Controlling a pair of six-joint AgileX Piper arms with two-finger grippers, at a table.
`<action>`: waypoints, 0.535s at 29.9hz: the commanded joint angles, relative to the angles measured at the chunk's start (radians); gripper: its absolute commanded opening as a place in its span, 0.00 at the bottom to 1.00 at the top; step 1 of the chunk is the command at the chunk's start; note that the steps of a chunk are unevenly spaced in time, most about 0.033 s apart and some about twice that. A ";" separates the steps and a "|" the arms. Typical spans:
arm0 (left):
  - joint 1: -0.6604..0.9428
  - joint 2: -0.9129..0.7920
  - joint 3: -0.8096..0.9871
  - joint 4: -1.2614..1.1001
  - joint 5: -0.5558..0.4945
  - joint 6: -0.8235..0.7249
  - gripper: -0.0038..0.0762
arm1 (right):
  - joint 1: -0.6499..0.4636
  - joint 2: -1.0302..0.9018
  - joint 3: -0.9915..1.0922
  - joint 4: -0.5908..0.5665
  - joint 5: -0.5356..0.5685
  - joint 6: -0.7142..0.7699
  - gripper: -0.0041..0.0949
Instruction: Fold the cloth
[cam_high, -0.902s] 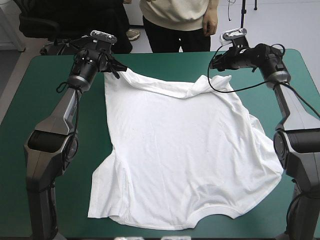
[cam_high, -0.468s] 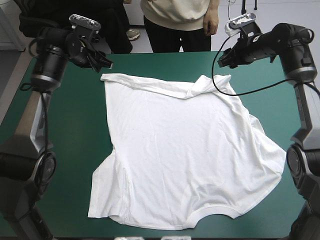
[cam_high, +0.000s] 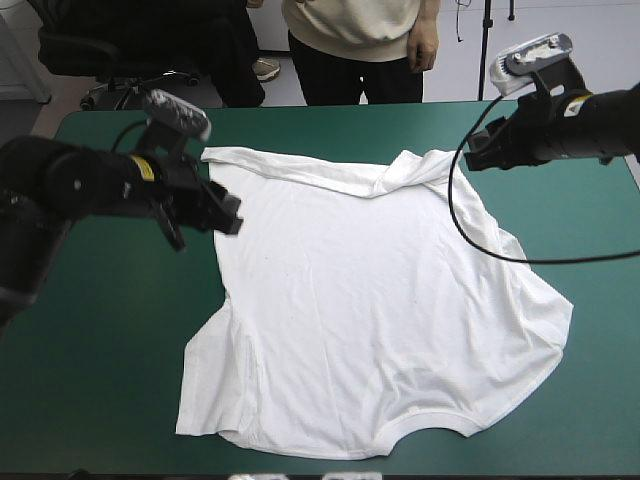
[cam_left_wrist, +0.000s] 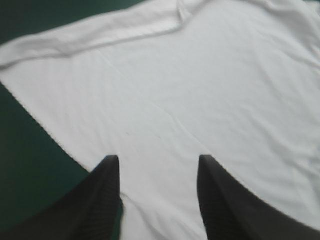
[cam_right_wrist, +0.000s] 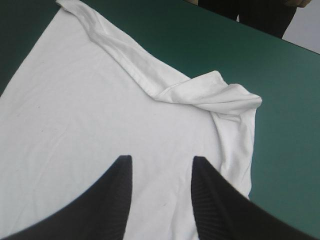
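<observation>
The black-fingered left gripper (cam_high: 228, 212) is smeared in the high view. In the left wrist view the white short-sleeved T-shirt (cam_left_wrist: 200, 100) is cut off, its right side and near neckline unseen.

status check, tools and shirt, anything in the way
Left tool open, at the T-shirt's left edge. Right tool open, near its far right corner. T-shirt spread flat, far edge rolled over. Nothing lying on it.

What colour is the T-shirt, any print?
Plain white T-shirt, no print visible; high view shows best.
</observation>
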 joint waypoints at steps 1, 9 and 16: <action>-0.099 -0.155 0.185 0.004 0.060 -0.021 0.48 | -0.008 -0.119 0.072 0.032 0.000 0.004 0.41; -0.134 -0.365 0.678 0.160 0.047 -0.329 0.53 | -0.008 -0.266 0.219 0.013 -0.003 0.008 0.41; -0.138 -0.426 0.909 0.029 0.035 -0.228 0.60 | -0.008 -0.278 0.246 0.013 -0.027 0.008 0.41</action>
